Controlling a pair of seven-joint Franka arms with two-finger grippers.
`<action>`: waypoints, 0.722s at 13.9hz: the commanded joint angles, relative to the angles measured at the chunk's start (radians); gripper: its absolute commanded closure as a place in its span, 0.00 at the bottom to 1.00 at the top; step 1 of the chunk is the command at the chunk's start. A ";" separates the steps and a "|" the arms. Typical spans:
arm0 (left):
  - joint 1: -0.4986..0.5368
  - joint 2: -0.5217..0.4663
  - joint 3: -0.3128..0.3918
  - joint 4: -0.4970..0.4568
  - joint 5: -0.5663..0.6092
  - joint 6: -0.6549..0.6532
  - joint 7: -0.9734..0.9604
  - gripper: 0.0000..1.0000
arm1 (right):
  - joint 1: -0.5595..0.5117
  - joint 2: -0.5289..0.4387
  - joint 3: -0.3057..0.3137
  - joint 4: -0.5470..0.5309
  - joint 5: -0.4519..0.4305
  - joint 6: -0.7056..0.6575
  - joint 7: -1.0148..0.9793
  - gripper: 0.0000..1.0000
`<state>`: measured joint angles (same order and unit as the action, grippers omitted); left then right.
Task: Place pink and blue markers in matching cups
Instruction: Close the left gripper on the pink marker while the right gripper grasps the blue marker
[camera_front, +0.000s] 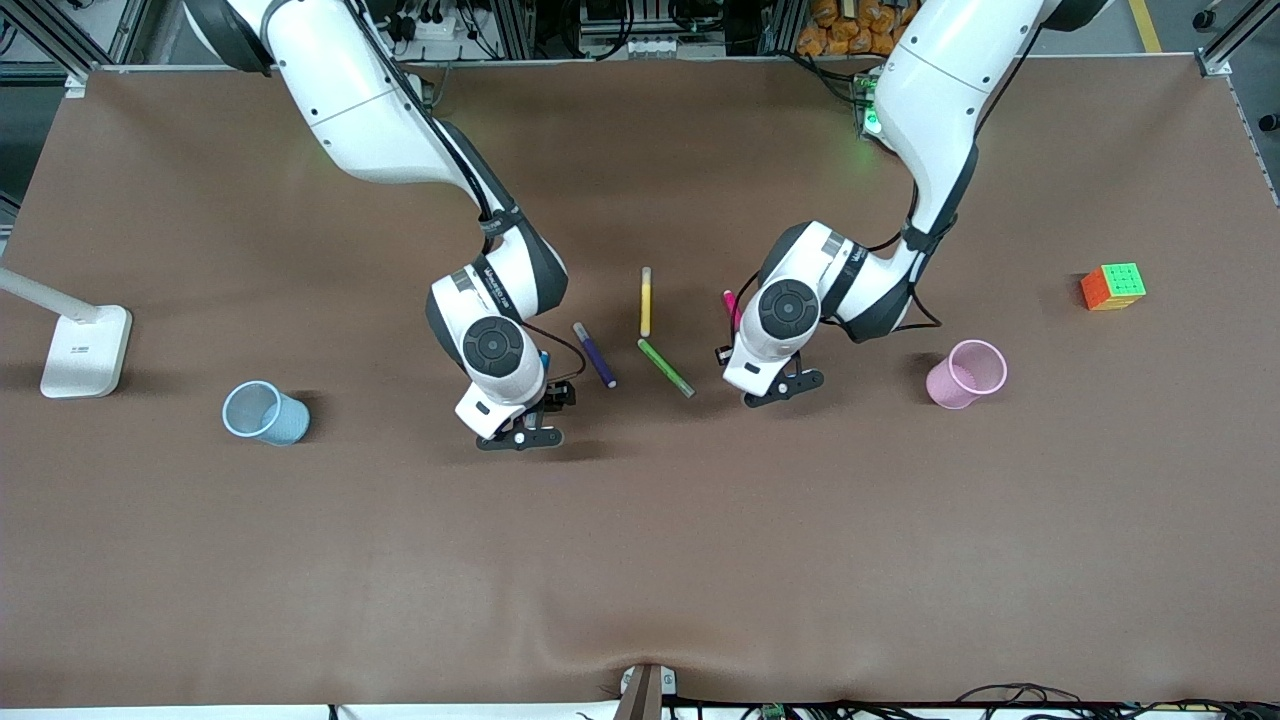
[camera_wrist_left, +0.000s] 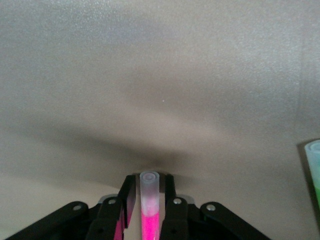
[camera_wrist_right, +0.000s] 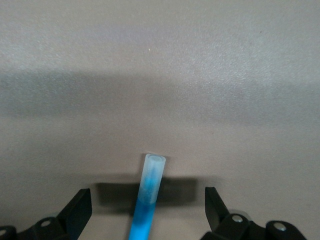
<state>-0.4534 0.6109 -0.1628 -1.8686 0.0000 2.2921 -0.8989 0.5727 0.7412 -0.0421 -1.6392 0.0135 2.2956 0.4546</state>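
pink marker (camera_wrist_left: 149, 207): seen in the left wrist view at bottom centre, pale tip pointing up the frame, body between the two fingers of the left gripper (camera_wrist_left: 150, 200), which are still closing on it. in the front view only a sliver of the marker (camera_front: 730, 308) shows at centre frame beside the left arm's wrist; the gripper itself is low at the table.

blue marker (camera_wrist_right: 146, 200): bottom centre of the right wrist view, greyish tip up. the right gripper (camera_wrist_right: 147, 207) straddles it with its fingers spread wide, neither touching the marker. front view: a blue edge (camera_front: 544, 358) peeks out by the right wrist, just below centre.

step in hand, as i judge it: pick-up stage. left grasp still closing, right grasp not yet closed.

pink cup (camera_front: 965, 374) stands at right of centre in the front view; blue cup (camera_front: 265, 412) at left of centre. both stand apart from the arms, no marker in either.

next move calls for: left fingers finishing their close on the pink marker, right fingers closing squarely on the blue marker, then each arm lifting and carrying outward to its own cup, tip kept steep enough to clear the rim.

bystanders at centre frame: purple marker (camera_front: 594, 355), green marker (camera_front: 666, 368), yellow marker (camera_front: 646, 301). keep clear of these.
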 joint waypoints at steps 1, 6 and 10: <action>-0.004 0.003 0.003 -0.004 0.006 0.020 -0.015 0.75 | 0.004 -0.002 -0.009 -0.024 -0.004 0.035 0.018 0.00; 0.013 -0.054 0.012 0.009 0.008 -0.032 0.031 1.00 | -0.008 -0.009 -0.007 -0.025 -0.003 0.021 0.016 1.00; 0.056 -0.143 0.026 0.059 0.101 -0.169 0.035 1.00 | -0.008 -0.020 -0.005 -0.025 -0.003 0.018 0.012 1.00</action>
<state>-0.4221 0.5376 -0.1384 -1.8075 0.0601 2.1755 -0.8776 0.5701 0.7281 -0.0527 -1.6516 0.0152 2.3121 0.4586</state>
